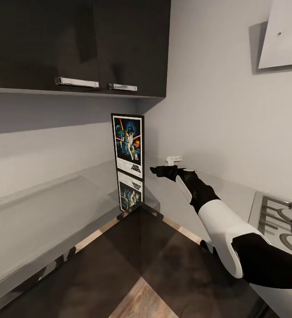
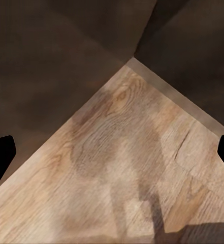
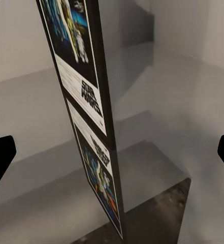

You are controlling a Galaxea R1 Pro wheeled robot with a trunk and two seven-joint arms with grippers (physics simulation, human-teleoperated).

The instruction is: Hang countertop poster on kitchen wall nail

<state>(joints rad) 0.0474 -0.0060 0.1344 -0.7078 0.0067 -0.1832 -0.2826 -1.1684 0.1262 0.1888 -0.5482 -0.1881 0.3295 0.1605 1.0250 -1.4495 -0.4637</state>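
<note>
While upright rectangular Star Wars poster (image 1: 128,145) in black frame stands on pale grey glossy countertop (image 1: 44,212) at inner corner, long axis vertical, mirror image shows in slab below. Right gripper (image 1: 157,170), black, on white-and-black arm, points at poster's near edge, just beside it, not touching; right arm nearer. Right wrist view: fingers spread wide, nothing held, poster (image 3: 84,91) between them, edge-on. Left gripper's fingers (image 2: 0,155) spread wide, empty, over light wood-plank floor (image 2: 127,173).
</note>
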